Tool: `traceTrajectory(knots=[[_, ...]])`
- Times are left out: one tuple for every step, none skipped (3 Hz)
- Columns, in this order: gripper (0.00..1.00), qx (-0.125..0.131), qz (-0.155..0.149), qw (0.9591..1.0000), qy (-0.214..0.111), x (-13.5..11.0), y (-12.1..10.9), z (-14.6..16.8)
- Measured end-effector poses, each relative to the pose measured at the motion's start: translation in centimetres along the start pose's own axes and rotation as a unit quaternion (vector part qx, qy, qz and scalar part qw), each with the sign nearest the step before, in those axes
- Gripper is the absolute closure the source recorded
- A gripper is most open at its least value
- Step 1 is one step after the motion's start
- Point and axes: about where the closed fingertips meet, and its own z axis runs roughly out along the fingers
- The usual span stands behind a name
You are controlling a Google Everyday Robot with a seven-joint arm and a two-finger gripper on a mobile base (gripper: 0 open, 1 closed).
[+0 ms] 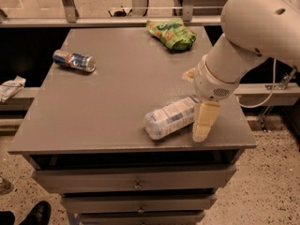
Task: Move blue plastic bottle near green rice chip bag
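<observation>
The blue plastic bottle lies on its side near the front right of the grey table; its cap end points right and is hidden by my arm. The green rice chip bag lies at the table's far edge, well behind the bottle. My gripper is at the bottle's cap end, open. One cream finger hangs in front of the bottle's right end and the other finger shows behind it. Nothing is held.
A blue-and-silver can lies on its side at the table's left. Drawers run below the table front. A rail crosses behind the table. A shoe shows on the floor at bottom left.
</observation>
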Motion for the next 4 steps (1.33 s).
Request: traceTrajectory(knots=[[0.00, -0.011, 0.003, 0.9999, -0.003, -0.20, -0.05, 0.92], [0.15, -0.022, 0.009, 0.9997, -0.004, -0.29, 0.15, 1.58], [0.46, -0.030, 0.013, 0.9995, -0.004, -0.23, 0.29, 1.88], [0.69, -0.031, 0.014, 0.9994, -0.004, -0.28, 0.30, 1.78]])
